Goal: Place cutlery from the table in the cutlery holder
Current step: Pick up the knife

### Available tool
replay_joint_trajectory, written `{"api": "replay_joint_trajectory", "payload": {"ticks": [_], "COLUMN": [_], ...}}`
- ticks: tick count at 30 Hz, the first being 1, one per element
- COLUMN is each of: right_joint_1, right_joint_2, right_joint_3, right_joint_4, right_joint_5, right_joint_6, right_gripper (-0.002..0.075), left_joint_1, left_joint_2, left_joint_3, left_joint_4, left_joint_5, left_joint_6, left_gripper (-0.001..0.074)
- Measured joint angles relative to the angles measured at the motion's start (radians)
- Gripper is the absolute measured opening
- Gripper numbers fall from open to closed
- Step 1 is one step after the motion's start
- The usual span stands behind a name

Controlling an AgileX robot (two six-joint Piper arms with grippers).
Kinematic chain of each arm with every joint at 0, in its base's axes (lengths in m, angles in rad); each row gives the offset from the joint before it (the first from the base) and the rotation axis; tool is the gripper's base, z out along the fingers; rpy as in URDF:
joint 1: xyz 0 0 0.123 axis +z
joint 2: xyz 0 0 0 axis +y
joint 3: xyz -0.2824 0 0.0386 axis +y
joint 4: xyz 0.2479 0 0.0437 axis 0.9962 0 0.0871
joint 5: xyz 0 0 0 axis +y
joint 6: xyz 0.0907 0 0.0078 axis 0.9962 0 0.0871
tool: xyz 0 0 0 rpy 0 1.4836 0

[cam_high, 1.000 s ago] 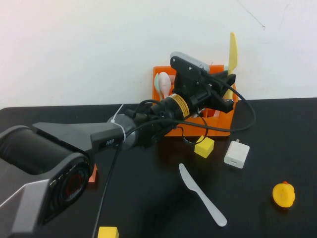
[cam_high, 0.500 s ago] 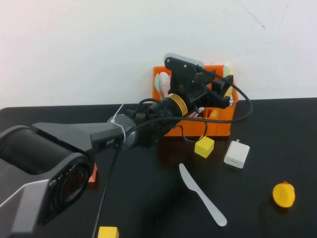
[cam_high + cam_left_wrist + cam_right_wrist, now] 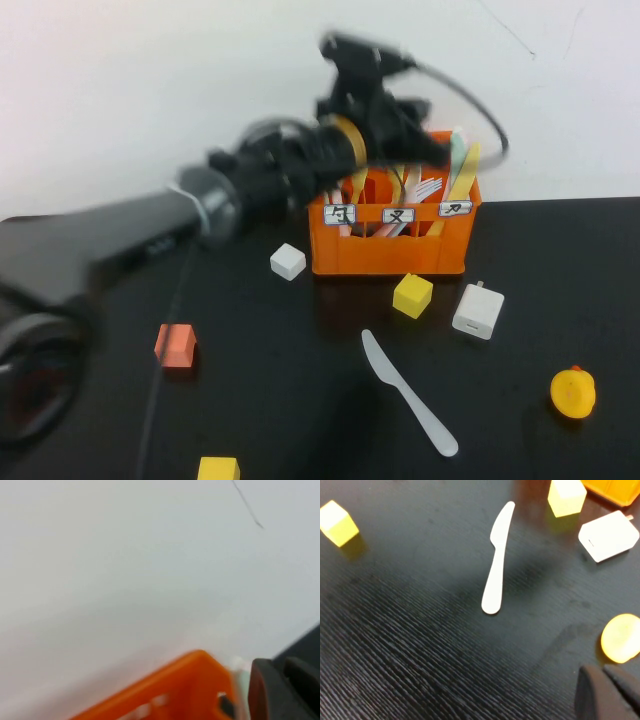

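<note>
The orange cutlery holder stands at the back of the black table. The pale yellow knife stands upright in its right compartment, next to several spoons and forks. The light grey knife lies flat on the table in front of the crate; it also shows in the right wrist view. My left gripper is raised over the crate's top, blurred, nearly shut and empty. A corner of the crate shows in the left wrist view. My right gripper is shut and empty, well above the table near the grey knife.
A yellow cube and a white charger lie in front of the crate. A yellow duck toy sits at the right. A white cube, an orange-red cube and another yellow cube lie to the left.
My left gripper lowered the yellow knife into the crate's right compartment, let it go, then rose and drew back. The grey knife has not moved.
</note>
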Motion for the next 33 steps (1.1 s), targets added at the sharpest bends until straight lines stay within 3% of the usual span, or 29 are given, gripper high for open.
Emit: {"api": "replay_joint_trajectory", "payload": {"ticks": [7, 13, 17, 23, 29, 33], "right_joint_1": [0.000, 0.000, 0.029, 0.206, 0.379, 0.479], "right_joint_2": [0.025, 0.133, 0.243, 0.465, 0.663, 0.774], "right_joint_3": [-0.002, -0.081, -0.157, -0.241, -0.325, -0.384], "right_joint_4": [0.002, -0.006, -0.013, -0.063, -0.147, -0.290], "right_joint_5": [0.009, 0.025, 0.006, -0.066, -0.133, -0.167], "right_joint_6": [0.000, 0.000, 0.000, 0.000, 0.060, 0.158], "right_gripper": [-0.0002, -0.0002, -0.0002, -0.0002, -0.0002, -0.0002], "left_joint_1": [0.000, 0.000, 0.000, 0.000, 0.000, 0.000], "left_joint_2": [-0.241, -0.394, -0.461, -0.516, -0.659, -0.792], "left_joint_3": [0.000, 0.000, 0.046, 0.168, 0.366, 0.512], "left_joint_4": [0.084, -0.079, -0.357, -0.690, -0.747, -0.717], "left_joint_5": [0.516, 0.903, 0.978, 1.037, 0.996, 0.965], "left_joint_6": [-0.133, 0.026, 0.257, 0.494, 0.540, 0.538], "left_gripper": [0.0003, 0.0000, 0.0000, 0.0000, 0.0000, 0.0000]}}
